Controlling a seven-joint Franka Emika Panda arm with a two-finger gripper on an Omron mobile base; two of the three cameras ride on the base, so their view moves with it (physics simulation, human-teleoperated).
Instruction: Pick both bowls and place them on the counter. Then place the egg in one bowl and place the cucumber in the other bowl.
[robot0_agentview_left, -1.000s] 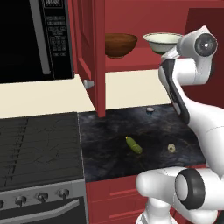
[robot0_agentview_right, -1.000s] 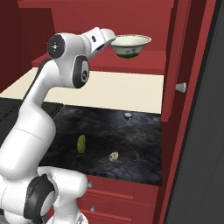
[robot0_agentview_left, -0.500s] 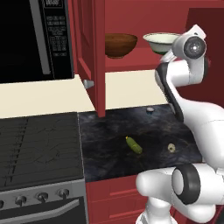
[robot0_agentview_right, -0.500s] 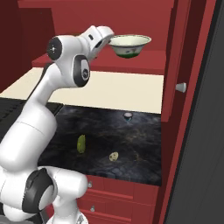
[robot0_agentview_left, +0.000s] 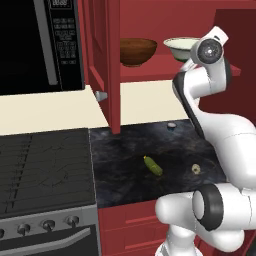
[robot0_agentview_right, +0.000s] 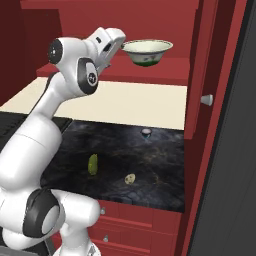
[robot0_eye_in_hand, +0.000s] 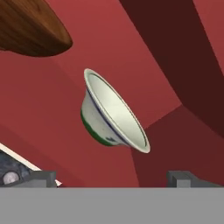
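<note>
This place is a home kitchen, rendered by computer. A black microwave (robot0_agentview_left: 42, 47) hangs above a grey stovetop (robot0_agentview_left: 45, 167) with a row of knobs (robot0_agentview_left: 45, 225) on its front, and next to the stovetop there is a dark marbled stone bench (robot0_agentview_left: 150, 167) on red cabinets with drawers (robot0_agentview_right: 145, 225). Above the bench an open red wall cabinet (robot0_agentview_left: 107, 55) has a shelf (robot0_agentview_left: 165, 67) with a brown wooden bowl (robot0_agentview_left: 137, 51) and a pale ceramic bowl (robot0_agentview_right: 147, 51), and on the bench lie a small green cucumber (robot0_agentview_left: 153, 165) and an egg (robot0_agentview_left: 196, 169).
</note>
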